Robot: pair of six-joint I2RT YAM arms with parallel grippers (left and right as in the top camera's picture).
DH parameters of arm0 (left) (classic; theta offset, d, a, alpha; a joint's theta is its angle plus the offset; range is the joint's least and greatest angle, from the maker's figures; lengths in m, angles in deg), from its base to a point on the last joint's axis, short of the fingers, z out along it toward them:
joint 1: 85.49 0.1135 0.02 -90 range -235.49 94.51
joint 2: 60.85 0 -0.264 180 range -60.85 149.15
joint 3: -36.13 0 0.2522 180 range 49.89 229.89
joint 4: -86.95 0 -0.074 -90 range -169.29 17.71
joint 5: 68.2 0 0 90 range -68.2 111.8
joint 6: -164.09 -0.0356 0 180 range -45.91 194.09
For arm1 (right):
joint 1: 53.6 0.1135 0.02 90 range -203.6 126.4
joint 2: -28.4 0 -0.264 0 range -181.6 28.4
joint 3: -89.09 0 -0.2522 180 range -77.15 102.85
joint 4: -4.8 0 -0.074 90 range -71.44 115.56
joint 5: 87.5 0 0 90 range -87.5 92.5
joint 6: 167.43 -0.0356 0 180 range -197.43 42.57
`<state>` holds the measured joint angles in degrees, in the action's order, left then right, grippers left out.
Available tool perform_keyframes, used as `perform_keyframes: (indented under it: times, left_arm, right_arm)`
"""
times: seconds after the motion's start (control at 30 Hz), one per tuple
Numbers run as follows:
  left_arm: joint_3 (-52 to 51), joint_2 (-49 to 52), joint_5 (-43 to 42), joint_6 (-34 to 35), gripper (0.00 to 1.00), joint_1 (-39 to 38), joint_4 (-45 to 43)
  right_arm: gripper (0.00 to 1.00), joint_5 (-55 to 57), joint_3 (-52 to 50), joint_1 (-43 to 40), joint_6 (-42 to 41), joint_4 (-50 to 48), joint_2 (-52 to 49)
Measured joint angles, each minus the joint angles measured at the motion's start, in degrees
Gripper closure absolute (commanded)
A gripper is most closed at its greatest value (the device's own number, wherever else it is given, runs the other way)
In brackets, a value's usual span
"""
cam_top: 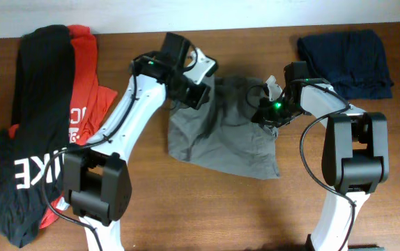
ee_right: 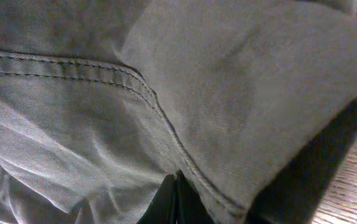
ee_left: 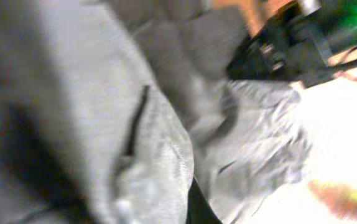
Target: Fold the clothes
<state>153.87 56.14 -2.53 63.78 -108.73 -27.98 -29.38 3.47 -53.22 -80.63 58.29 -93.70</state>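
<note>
The grey-olive shorts lie crumpled at the table's middle, their far edge lifted between the two arms. My left gripper is shut on the shorts' far left part; its wrist view is filled with blurred grey cloth and shows the right arm at the top right. My right gripper is shut on the shorts' far right part. In the right wrist view the stitched seam and a folded-over flap cover the fingers, whose dark tips meet at the bottom.
A black garment with white lettering lies over a red shirt at the left. A small dark navy garment lies at the back right. Bare wooden table shows in front of the shorts.
</note>
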Motion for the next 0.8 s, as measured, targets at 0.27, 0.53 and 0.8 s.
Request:
perform_keyframes:
  times: [0.27,0.53,0.8]
  left_arm:
    - [2.3,0.0,2.6,3.0,0.99,-1.4,-0.5]
    - [3.8,0.0,2.8,4.0,0.99,-3.8,-1.0]
    - [3.8,0.0,3.2,4.0,0.99,-7.7,-2.4]
  right_arm:
    - [0.96,0.1,0.0,0.0,0.0,0.0,0.0]
    - [0.96,0.1,0.0,0.0,0.0,-0.1,0.0]
    - [0.96,0.1,0.0,0.0,0.0,-0.1,0.0]
